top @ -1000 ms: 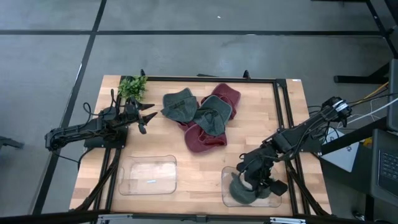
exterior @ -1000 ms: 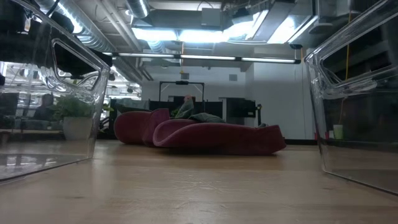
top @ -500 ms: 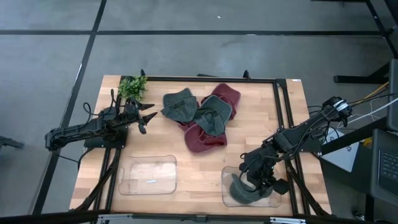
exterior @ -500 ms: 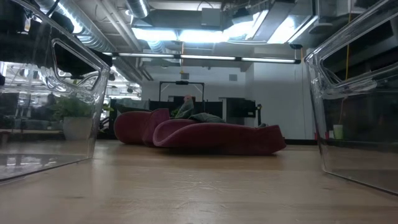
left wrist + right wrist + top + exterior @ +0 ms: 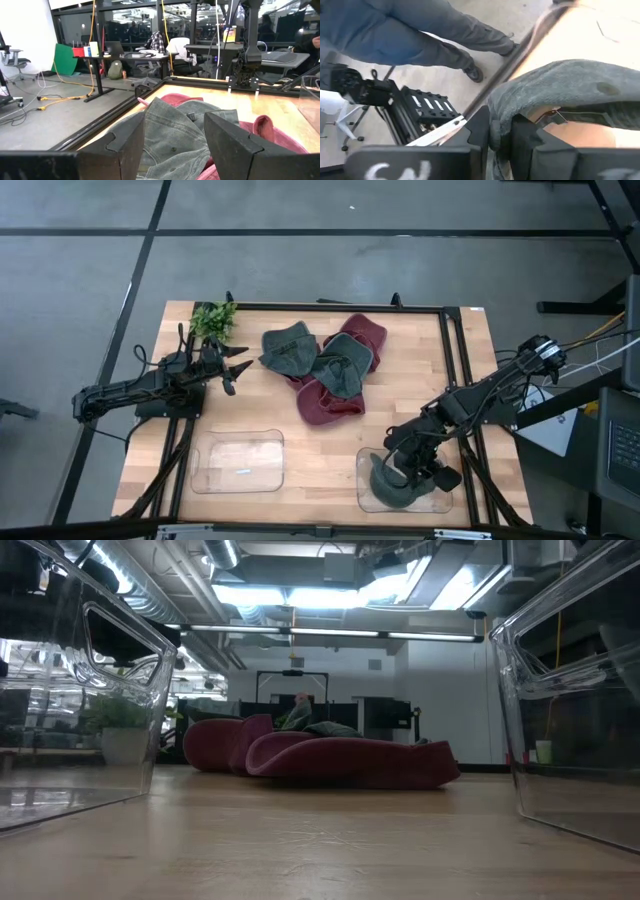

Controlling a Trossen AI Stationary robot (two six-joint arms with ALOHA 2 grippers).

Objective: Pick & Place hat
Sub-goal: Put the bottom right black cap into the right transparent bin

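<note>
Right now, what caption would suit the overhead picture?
Right pincer lowers a grey hat into a clear bin; left pincer waits open.

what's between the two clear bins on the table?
Bare wood in the high view: nothing lies between the left clear bin and the right clear bin, where the right gripper grips a grey hat.

You have two dark, near-black arms of jointed links, the left arm [image 5: 140,388] at the frame's left and the right arm [image 5: 480,402] at its lower right. Black cables loop beside both. The left gripper [image 5: 172,142] shows two broad, matte, angular fingers. The right gripper [image 5: 500,132] has similar dark, blocky fingers, with white lettering on its body.
</note>
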